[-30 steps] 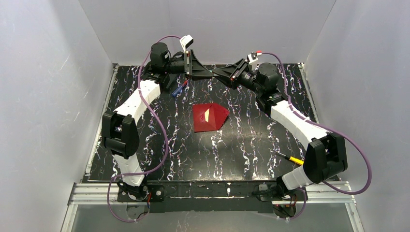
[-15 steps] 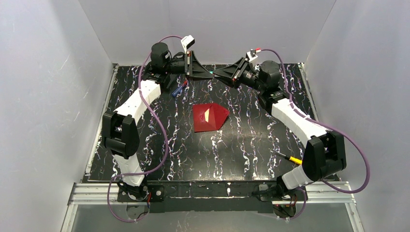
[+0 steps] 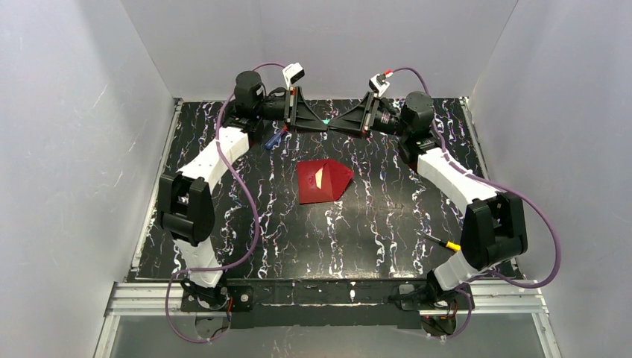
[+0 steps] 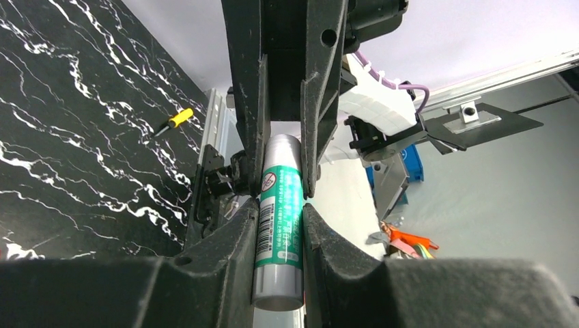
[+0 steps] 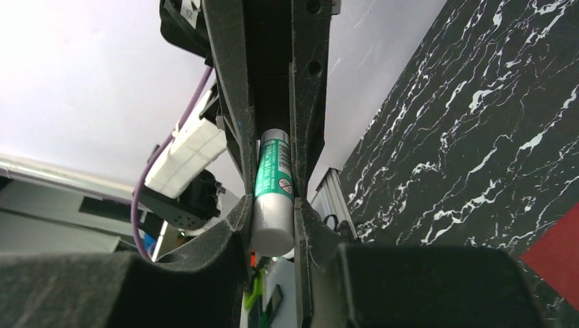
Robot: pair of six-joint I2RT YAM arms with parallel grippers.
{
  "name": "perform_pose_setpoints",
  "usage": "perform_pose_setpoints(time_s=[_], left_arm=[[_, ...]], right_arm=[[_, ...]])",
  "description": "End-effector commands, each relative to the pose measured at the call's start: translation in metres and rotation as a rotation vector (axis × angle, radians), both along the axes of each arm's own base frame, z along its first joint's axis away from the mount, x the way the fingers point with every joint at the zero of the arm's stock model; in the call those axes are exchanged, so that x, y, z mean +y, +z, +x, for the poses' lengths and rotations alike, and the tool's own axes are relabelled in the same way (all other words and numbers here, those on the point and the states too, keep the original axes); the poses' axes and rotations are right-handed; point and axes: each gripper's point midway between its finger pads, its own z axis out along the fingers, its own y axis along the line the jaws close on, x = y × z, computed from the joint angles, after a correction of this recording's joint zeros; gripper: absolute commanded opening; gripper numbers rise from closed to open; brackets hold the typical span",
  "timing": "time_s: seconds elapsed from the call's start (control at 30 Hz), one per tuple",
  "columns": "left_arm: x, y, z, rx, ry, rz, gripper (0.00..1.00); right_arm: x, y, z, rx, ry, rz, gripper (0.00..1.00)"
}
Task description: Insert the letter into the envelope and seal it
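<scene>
The red envelope (image 3: 322,181) lies flat mid-table with its flap open toward the right. A sliver of the white letter (image 3: 318,179) shows in its mouth. Above the table's back edge my two grippers meet tip to tip on a green glue stick (image 3: 326,121). My left gripper (image 4: 280,213) is shut on the stick's (image 4: 278,219) green body near its grey end. My right gripper (image 5: 273,213) is shut on the stick's (image 5: 273,198) other, pale end. A red corner of the envelope (image 5: 556,239) shows at the right wrist view's edge.
A blue pen (image 3: 276,138) lies at the back left under the left arm. A yellow-handled screwdriver (image 3: 447,244) rests near the right arm's base. White walls (image 3: 89,149) close in the black marbled table (image 3: 298,239) on three sides.
The right gripper still meets the left gripper. The left jaws have closed on the glue stick, so both now grip it.
</scene>
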Motion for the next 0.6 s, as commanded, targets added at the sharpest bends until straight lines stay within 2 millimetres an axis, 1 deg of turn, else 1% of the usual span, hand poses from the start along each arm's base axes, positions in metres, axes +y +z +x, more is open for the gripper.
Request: perform_pose_setpoints(time_s=[0.0, 0.1, 0.2, 0.23, 0.3, 0.37, 0.4, 0.43, 0.5, 0.53, 0.57], left_arm=[[0.041, 0.021, 0.006, -0.002, 0.073, -0.014, 0.00], [0.043, 0.022, 0.003, 0.027, 0.060, -0.014, 0.00], [0.048, 0.019, 0.006, 0.073, 0.067, -0.011, 0.00], [0.050, 0.018, 0.008, 0.087, 0.073, -0.010, 0.00], [0.054, 0.018, 0.011, 0.096, 0.085, -0.011, 0.00], [0.055, 0.019, 0.012, 0.091, 0.092, -0.013, 0.00], [0.054, 0.019, 0.012, 0.090, 0.094, -0.014, 0.00], [0.054, 0.019, 0.014, 0.091, 0.101, -0.014, 0.00], [0.054, 0.014, 0.017, 0.108, 0.114, -0.013, 0.00], [0.054, 0.012, 0.018, 0.112, 0.121, -0.012, 0.00], [0.054, 0.009, 0.020, 0.116, 0.131, -0.011, 0.00]], right_arm=[[-0.026, 0.038, -0.023, -0.331, 0.123, -0.004, 0.01], [-0.027, 0.038, -0.032, -0.421, 0.175, -0.023, 0.01], [-0.029, 0.035, -0.041, -0.510, 0.210, -0.050, 0.01], [-0.030, 0.030, -0.042, -0.560, 0.211, -0.074, 0.01], [-0.033, 0.017, -0.039, -0.600, 0.204, -0.139, 0.01], [-0.034, 0.002, -0.032, -0.536, 0.182, -0.208, 0.01], [-0.033, -0.001, -0.026, -0.538, 0.171, -0.224, 0.01], [-0.036, -0.014, -0.017, -0.467, 0.132, -0.282, 0.01], [-0.046, -0.042, 0.002, -0.408, 0.055, -0.436, 0.01], [-0.054, -0.058, 0.015, -0.357, -0.011, -0.536, 0.01], [-0.065, -0.077, 0.024, -0.299, -0.066, -0.632, 0.01]])
